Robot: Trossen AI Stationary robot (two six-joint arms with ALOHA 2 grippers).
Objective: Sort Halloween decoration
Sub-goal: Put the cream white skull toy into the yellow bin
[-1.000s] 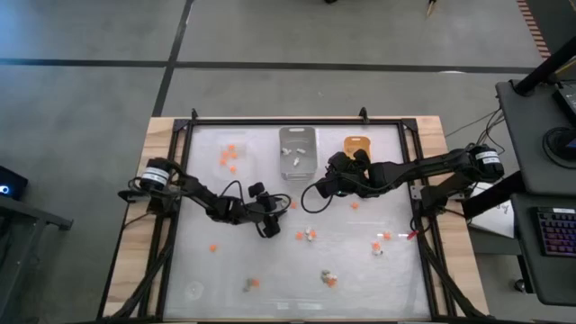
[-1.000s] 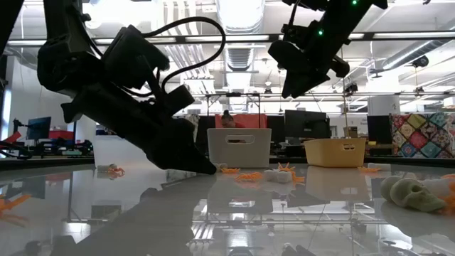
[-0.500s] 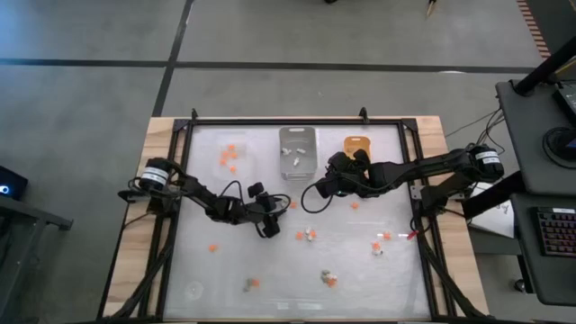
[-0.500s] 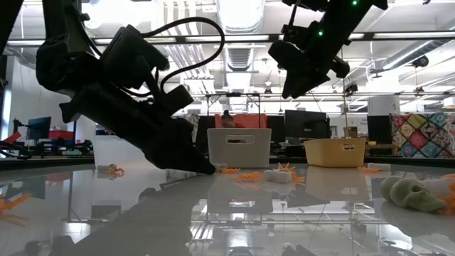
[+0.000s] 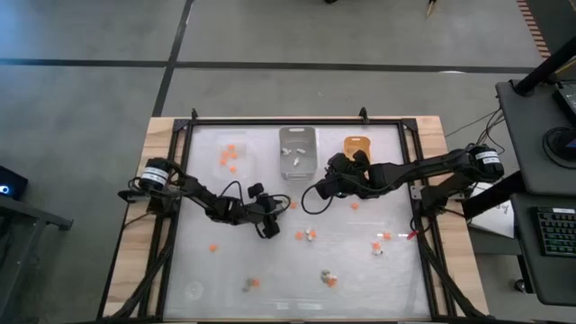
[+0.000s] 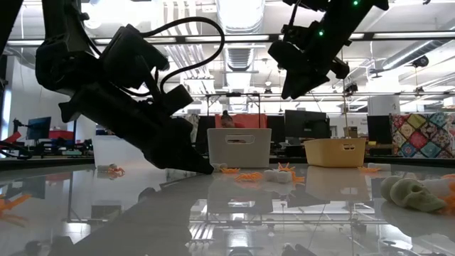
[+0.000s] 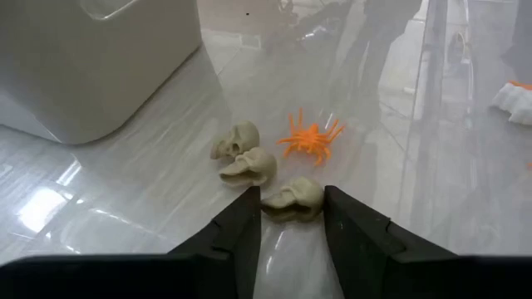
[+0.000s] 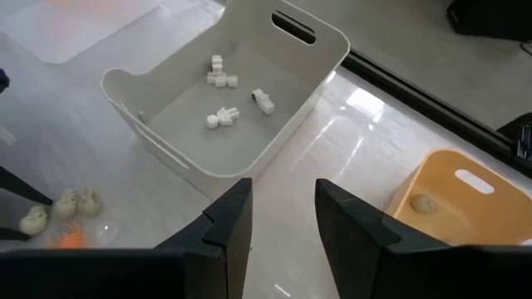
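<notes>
Tan skull (image 7: 291,200) lies crosswise between my left gripper (image 7: 291,218) fingertips, mid-table, fingers narrowed around it, grip unconfirmed. Right gripper (image 8: 283,212) hovers parted and empty near the far grey tray (image 8: 179,137).

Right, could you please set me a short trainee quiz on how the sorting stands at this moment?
1. What lies in the grey tray?
A. orange spiders
B. small white pieces
C. nothing
2. True or false: the orange-yellow tray holds one tan piece.
3. How many tan skulls lie near the orange spider in the left wrist view?
Key: 1 B; 2 true; 3 three.
</notes>
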